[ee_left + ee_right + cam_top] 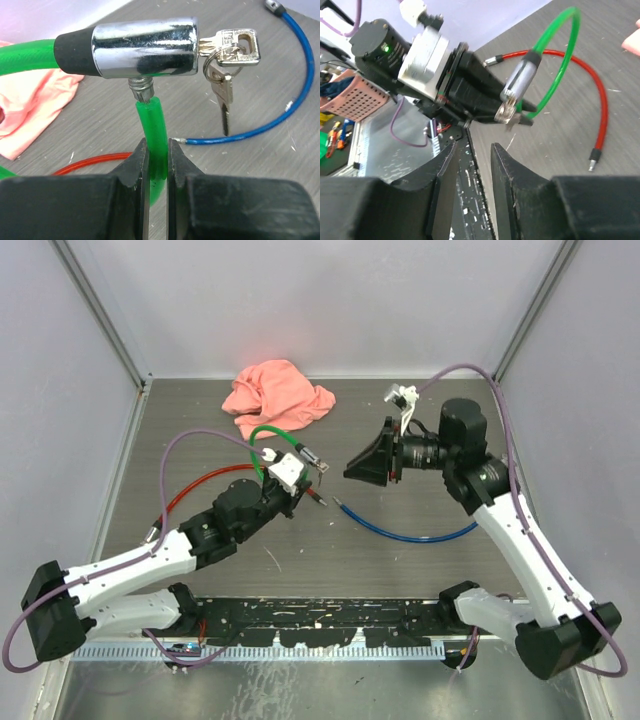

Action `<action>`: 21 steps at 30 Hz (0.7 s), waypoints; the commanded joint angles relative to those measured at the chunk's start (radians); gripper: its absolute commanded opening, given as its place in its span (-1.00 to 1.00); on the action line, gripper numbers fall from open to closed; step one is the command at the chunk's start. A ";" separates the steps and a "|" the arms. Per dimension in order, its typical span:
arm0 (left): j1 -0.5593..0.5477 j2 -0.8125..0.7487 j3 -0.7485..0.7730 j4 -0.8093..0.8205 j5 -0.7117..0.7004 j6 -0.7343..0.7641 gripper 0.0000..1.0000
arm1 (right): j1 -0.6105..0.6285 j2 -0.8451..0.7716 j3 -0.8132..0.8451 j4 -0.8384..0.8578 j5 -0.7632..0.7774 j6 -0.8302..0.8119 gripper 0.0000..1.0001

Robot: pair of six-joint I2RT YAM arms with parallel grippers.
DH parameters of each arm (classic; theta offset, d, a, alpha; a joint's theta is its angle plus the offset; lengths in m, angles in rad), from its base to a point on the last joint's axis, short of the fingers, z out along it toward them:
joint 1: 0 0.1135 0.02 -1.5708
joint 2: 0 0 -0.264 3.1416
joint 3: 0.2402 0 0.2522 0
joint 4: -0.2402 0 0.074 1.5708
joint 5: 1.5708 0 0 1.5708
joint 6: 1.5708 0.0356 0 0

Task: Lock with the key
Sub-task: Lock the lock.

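Note:
My left gripper (158, 150) is shut on the green cable (154, 125) just below the chrome lock cylinder (145, 47), holding it above the table. A silver key (235, 47) sits in the cylinder's end, and a second key (224, 97) hangs from its ring. In the top view the left gripper (295, 475) and lock (305, 453) are at mid-table. My right gripper (350, 468) faces them from the right, a short gap away. In the right wrist view the right gripper (472, 150) is open and holds nothing, with the key (506, 114) just beyond its fingertips.
A pink cloth (278, 398) lies at the back of the table. On the table lie a blue cable (400, 532), front right of the lock, and a red cable (195, 490), curving under the left arm. Metal frame posts stand at the back corners.

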 commanded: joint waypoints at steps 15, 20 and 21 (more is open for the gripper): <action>-0.094 0.100 0.098 0.291 -0.285 0.012 -1.00 | -0.066 -0.007 -0.345 0.756 -0.088 0.791 -0.32; -0.097 0.106 0.101 0.298 -0.283 0.012 -1.00 | -0.062 0.000 -0.341 0.726 -0.074 0.773 -0.36; -0.097 0.107 0.102 0.298 -0.283 0.012 -1.00 | -0.061 0.002 -0.340 0.720 -0.072 0.768 -0.36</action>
